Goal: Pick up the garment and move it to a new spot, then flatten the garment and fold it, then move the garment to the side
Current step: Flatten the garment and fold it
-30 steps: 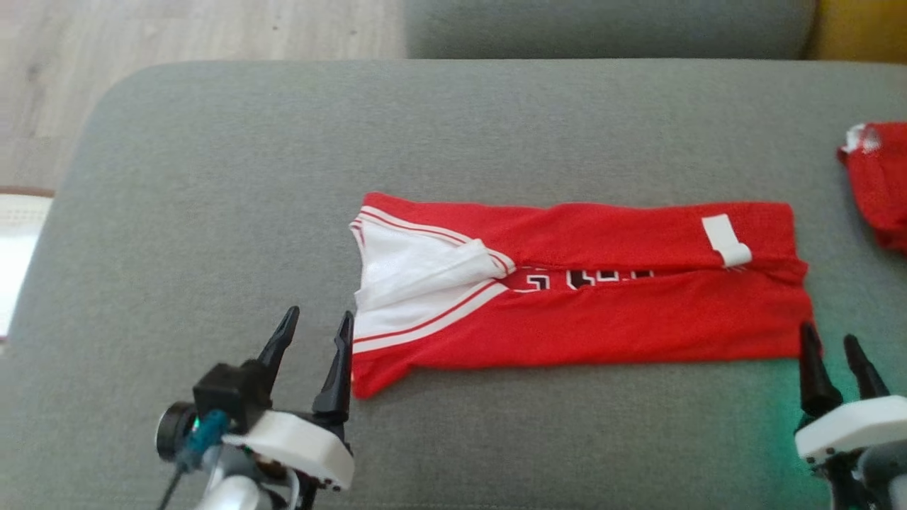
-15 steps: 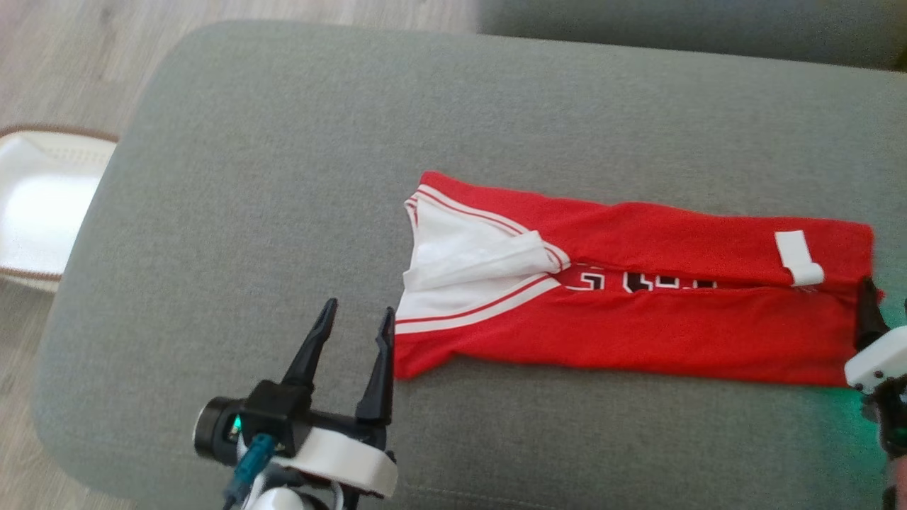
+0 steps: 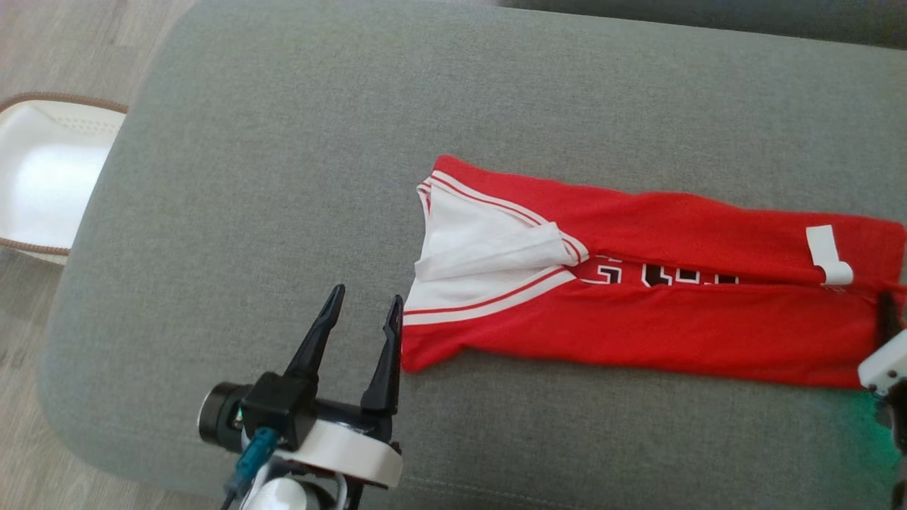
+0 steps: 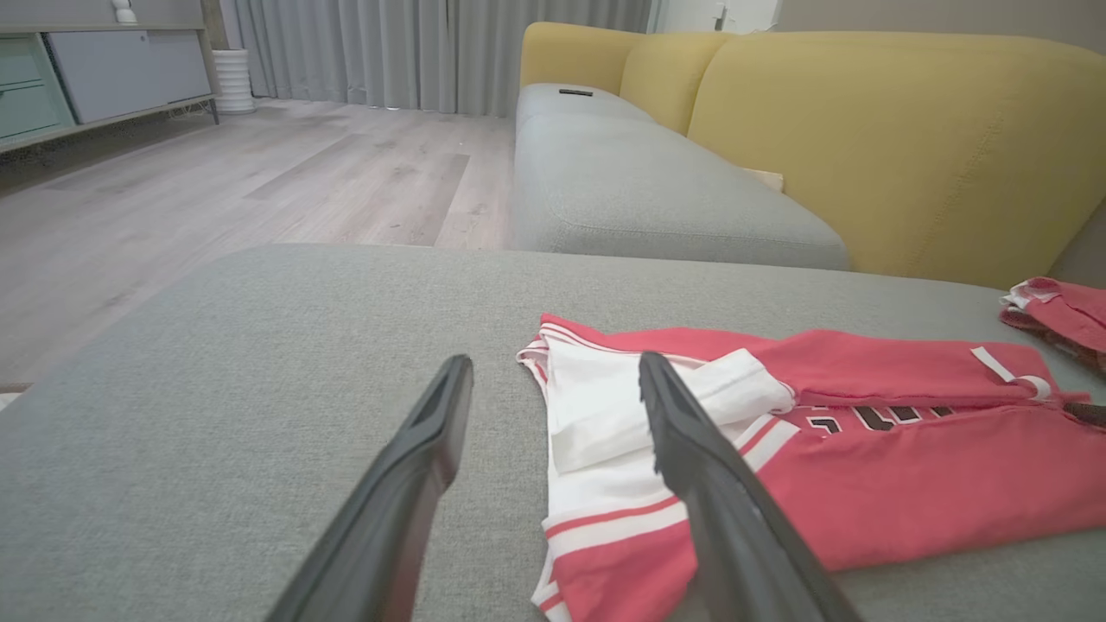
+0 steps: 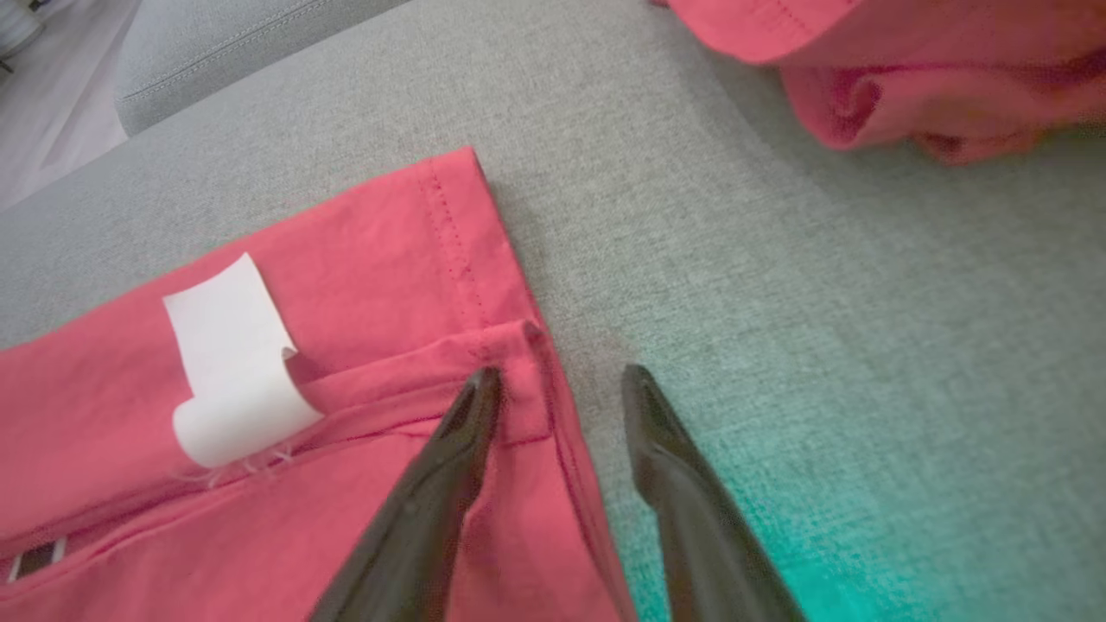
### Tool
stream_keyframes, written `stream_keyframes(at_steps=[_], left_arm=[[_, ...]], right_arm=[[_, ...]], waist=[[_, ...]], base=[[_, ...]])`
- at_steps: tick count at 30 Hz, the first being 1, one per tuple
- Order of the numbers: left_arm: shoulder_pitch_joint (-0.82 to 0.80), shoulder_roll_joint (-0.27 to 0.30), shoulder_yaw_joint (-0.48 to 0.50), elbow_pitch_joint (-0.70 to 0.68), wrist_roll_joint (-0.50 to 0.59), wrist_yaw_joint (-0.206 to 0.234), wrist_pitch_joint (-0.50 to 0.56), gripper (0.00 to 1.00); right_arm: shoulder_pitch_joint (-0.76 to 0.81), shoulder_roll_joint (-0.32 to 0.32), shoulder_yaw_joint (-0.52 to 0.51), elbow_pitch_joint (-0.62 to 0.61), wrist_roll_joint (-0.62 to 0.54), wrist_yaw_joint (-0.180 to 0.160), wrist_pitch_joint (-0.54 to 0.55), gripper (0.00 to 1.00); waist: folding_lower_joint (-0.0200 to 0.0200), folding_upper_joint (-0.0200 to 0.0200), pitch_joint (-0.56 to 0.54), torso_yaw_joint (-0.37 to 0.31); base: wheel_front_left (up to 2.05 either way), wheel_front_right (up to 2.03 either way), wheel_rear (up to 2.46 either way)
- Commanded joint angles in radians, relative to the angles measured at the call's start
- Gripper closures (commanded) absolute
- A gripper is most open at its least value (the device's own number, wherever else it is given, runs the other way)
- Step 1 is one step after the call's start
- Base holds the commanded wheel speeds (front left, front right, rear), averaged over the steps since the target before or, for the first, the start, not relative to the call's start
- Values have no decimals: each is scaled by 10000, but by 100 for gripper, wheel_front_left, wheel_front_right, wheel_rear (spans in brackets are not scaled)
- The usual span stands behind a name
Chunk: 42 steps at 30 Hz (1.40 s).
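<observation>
The garment (image 3: 638,333), a red jersey with white trim and a white label (image 3: 827,255), lies folded lengthwise on the grey cushion (image 3: 283,177). My left gripper (image 3: 366,294) stands open just left of its near left corner. In the left wrist view the left gripper (image 4: 553,361) has its right finger in front of the white collar of the garment (image 4: 907,492). My right gripper (image 5: 562,373) straddles the right hem of the garment (image 5: 371,259): one finger rests on the cloth, the other on the cushion, jaws apart. One dark finger (image 3: 886,312) shows at the head view's right edge.
A second red garment (image 5: 907,86) lies crumpled on the cushion beyond the right hem, also seen as a red heap (image 4: 1058,311). A white basket (image 3: 42,170) sits on the wood floor at the left. A grey sofa seat (image 4: 648,190) with a yellow back (image 4: 864,130) stands behind.
The head camera has turned, shifting the whole picture. My right gripper has gone from the garment's near right corner up onto its right hem, and its jaws have narrowed. The left gripper stays open.
</observation>
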Motion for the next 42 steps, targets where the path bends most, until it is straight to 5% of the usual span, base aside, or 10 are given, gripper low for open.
stream_keyframes(at_steps=[1,2,3,4,24,30,42], left_arm=[[-149,-90,444,-309,113,-67,-120,0],[-163,-109,472,-306,139,-103,-120,0],[-174,-125,505,-308,161,-132,-120,0],[-181,-139,541,-312,180,-161,-120,0],[-264,-233,1026,-326,442,-544,-120,0],[-258,-238,1043,-212,479,-610,-120,0],[-148,-241,900,85,471,-773,-120,0]], right_arm=[[6,93,235,-17,119,65,317,53],[11,144,304,-35,260,65,450,68],[8,191,392,-88,447,65,558,94],[20,200,484,-155,621,65,646,100],[683,-1626,963,-2432,533,65,-579,100],[726,-1212,1441,-4039,760,65,-295,100],[1126,759,2840,-7734,344,65,1038,100]], waist=[[1,0,18,-20],[1,0,34,-29],[1,0,51,-42],[1,0,66,-57],[1,0,243,-845],[1,0,6,-1093],[1,0,-573,-762]], base=[[0,0,0],[0,0,0],[0,0,0],[0,0,0],[0,0,0],[0,0,0],[0,0,0]])
